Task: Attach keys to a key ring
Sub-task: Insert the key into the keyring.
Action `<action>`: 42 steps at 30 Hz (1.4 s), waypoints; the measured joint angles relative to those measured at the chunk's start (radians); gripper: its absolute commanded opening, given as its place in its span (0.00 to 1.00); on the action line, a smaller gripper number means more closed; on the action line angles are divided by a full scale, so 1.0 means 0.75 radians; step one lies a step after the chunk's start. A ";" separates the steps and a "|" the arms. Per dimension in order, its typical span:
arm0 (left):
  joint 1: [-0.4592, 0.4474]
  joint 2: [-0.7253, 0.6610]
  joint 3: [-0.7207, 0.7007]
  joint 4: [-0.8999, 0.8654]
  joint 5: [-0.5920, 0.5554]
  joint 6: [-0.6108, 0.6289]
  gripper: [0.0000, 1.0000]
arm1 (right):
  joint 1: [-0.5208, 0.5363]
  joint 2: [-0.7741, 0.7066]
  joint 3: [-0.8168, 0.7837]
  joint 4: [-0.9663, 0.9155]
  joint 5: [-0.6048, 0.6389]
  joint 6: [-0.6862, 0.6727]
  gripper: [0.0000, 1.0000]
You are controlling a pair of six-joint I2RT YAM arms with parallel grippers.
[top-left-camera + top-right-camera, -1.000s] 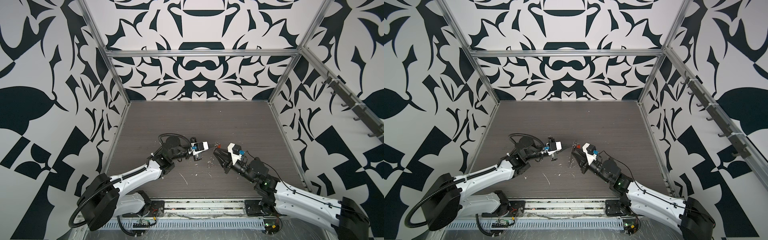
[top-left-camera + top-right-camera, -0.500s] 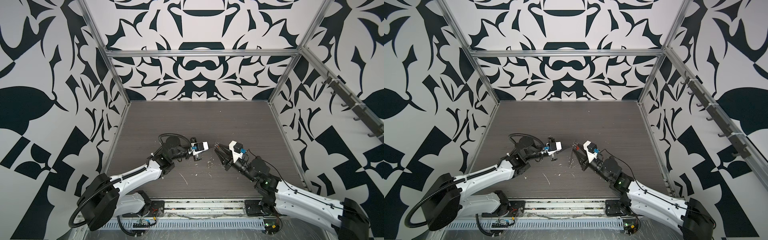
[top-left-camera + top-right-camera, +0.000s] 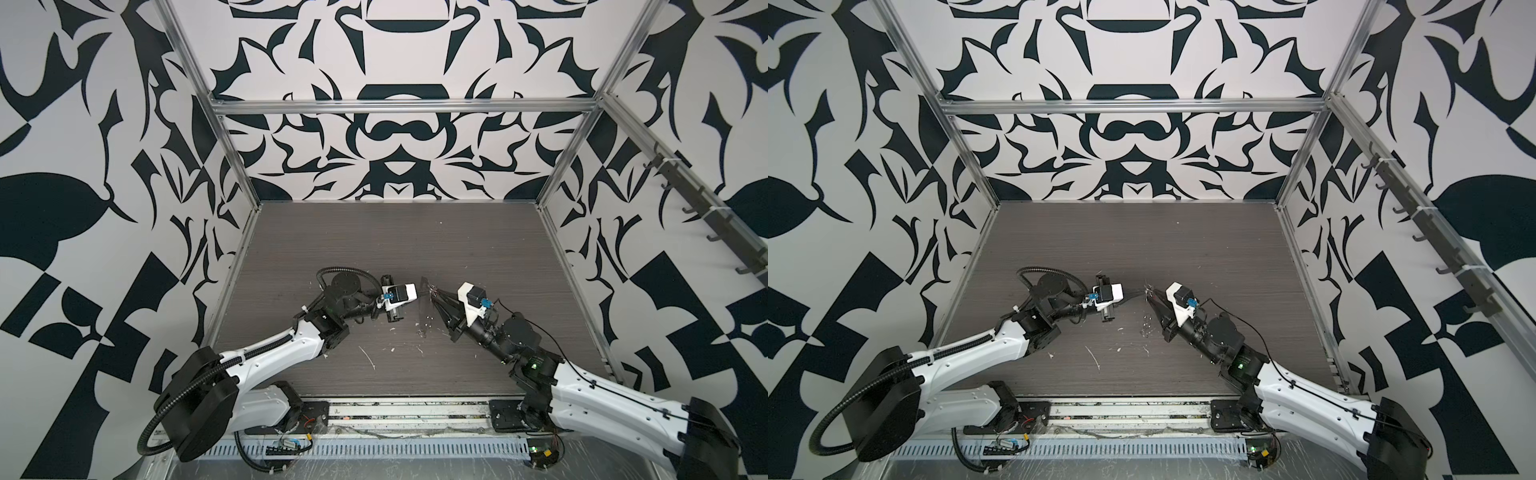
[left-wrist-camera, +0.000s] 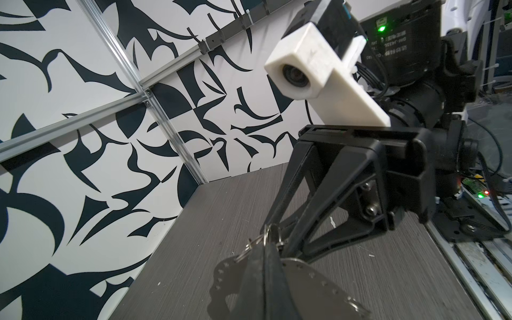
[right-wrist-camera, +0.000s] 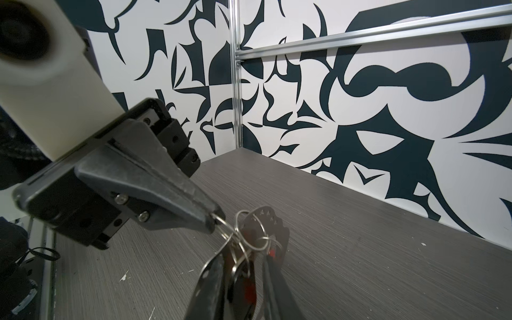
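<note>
Left tool (image 5: 214,221) pinches key ring (image 5: 267,219) rim; right tool (image 4: 277,243) closes around keys (image 5: 243,274) beside it.

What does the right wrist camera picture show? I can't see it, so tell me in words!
The left gripper reaches in, shut tight on the thin wire edge of the key ring. Close by, the keys, with a red tag, sit between the blurry dark fingers of the right gripper, above a grey table.

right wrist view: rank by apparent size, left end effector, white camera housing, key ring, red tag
1. left end effector
2. white camera housing, nearly as big; cropped and nearest the lens, so unsure
3. key ring, partly hidden
4. red tag, only slivers showing
</note>
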 measured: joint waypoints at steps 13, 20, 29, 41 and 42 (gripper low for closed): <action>0.001 -0.004 0.000 0.000 0.013 0.001 0.00 | 0.000 0.015 0.032 -0.005 -0.035 -0.024 0.18; 0.001 -0.010 0.000 0.001 0.013 0.000 0.00 | 0.000 0.004 0.032 -0.018 -0.035 -0.024 0.15; 0.001 -0.013 -0.001 0.014 0.012 -0.002 0.00 | 0.000 -0.034 0.028 -0.020 -0.034 -0.022 0.02; 0.001 -0.020 -0.057 0.108 -0.013 -0.067 0.00 | 0.000 -0.041 0.014 -0.018 -0.040 0.012 0.02; 0.000 -0.020 -0.062 0.116 -0.014 -0.071 0.00 | 0.000 -0.040 0.014 -0.020 -0.040 0.018 0.02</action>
